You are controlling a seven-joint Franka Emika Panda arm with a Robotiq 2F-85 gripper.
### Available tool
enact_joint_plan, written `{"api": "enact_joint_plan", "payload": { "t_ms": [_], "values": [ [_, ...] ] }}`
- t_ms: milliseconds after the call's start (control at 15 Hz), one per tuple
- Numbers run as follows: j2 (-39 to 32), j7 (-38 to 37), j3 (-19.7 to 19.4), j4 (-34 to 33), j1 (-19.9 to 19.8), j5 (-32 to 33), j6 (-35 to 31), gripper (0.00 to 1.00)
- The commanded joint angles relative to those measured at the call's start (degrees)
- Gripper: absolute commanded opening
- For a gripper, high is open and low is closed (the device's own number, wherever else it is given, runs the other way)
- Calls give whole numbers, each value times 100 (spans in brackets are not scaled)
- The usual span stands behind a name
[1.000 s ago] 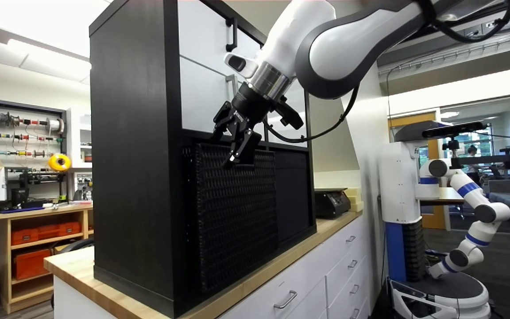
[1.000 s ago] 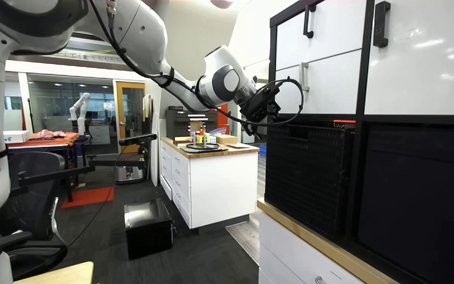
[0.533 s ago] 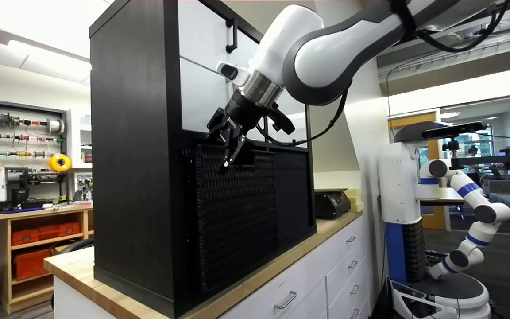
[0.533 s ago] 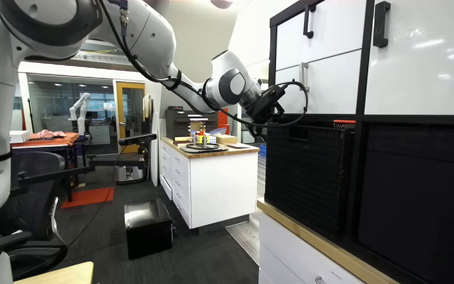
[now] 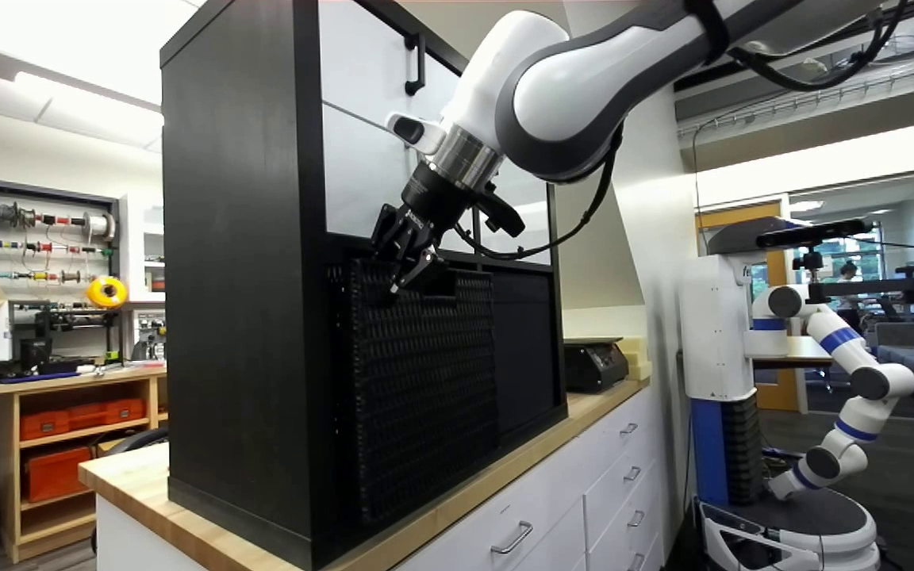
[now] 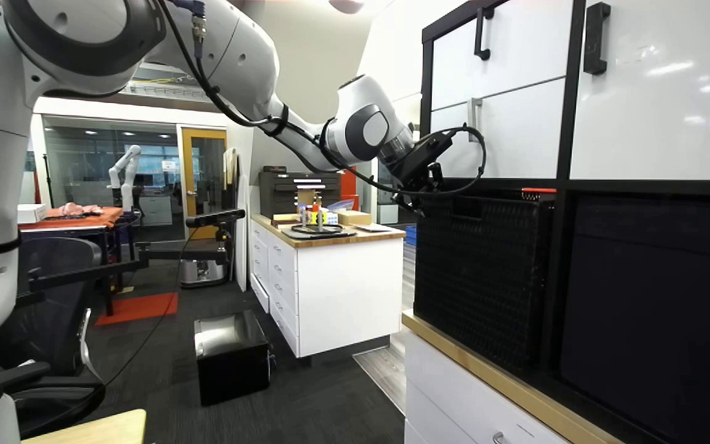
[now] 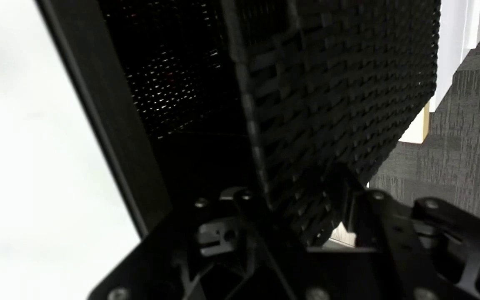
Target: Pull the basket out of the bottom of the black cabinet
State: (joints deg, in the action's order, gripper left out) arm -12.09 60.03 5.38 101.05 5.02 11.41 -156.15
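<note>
A beige wall (image 6: 312, 61) and dark grey carpet (image 6: 312, 394) frame the room. On a long blond-wood worktop (image 5: 136, 473) stands one big, matte black, box-shaped cabinet (image 5: 235, 277). One white jointed robot arm (image 5: 576, 95) reaches across the cabinet's front. One black, woven, cube-shaped basket (image 6: 478, 283) juts slightly from the cabinet's lower compartment, below two flat white drawer fronts (image 6: 521, 52), with one glossy white door (image 6: 657, 105) beside them. Two black jaws stand apart at the basket's top edge; whether they touch it, I cannot tell.
</note>
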Motion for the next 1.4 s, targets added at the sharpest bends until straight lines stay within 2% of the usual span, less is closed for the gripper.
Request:
{"api": "enact_joint_plan", "payload": {
  "t_ms": [0,133,333,1000,1067,1200,1333],
  "values": [
    [347,428,100,109,-86,-214,382,15],
    [531,495,161,240,-140,-222,516,4],
    [894,688,182,519,-130,-430,899,0],
    [2108,884,0,1550,49,-928,1627,2],
    [2183,893,-22,1629,66,-1018,1688,31],
    [2338,888,-74,1858,102,-1213,1617,36],
    [2472,857,-126,1992,140,-1381,1616,49]
  ]
}}
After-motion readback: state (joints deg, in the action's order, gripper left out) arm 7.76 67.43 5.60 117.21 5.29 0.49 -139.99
